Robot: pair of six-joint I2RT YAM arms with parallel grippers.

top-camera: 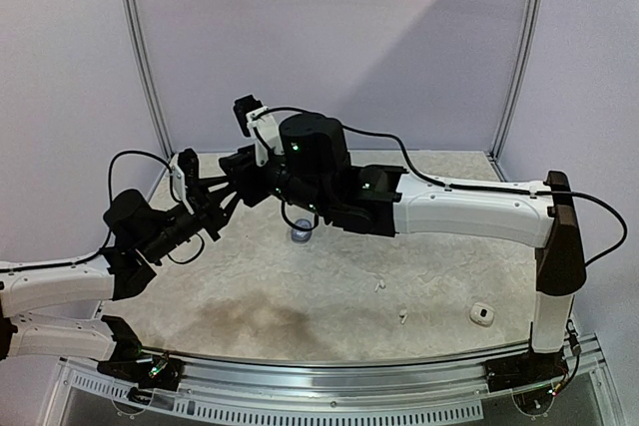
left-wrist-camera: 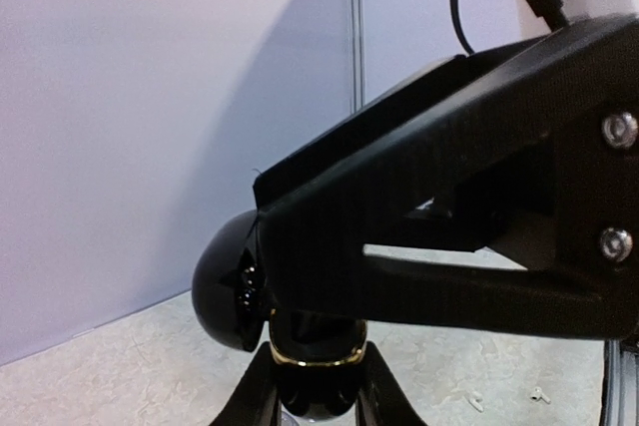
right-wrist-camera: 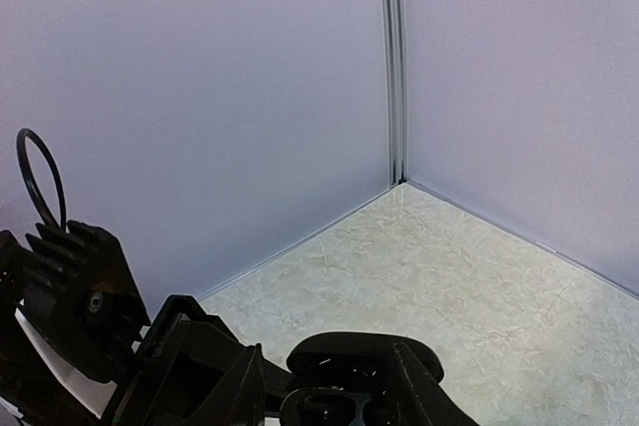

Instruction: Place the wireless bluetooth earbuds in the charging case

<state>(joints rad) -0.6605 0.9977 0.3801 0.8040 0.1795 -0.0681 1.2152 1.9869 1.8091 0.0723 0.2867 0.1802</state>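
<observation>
A black charging case with a gold rim stands upright in my left gripper, which is shut on its lower body, well above the table. Its glossy lid hangs open to the left. My right gripper reaches across from the right, its jaws apart, straddling the case's top; the open lid shows past its fingers. In the top view both grippers meet at the left and hide the case. Two tiny white earbuds lie on the table and also show in the left wrist view.
A small white case lies at the front right. A small greyish object sits under the right arm. Lilac walls close in the back and both sides. The marbled tabletop has a metal rail along its near edge.
</observation>
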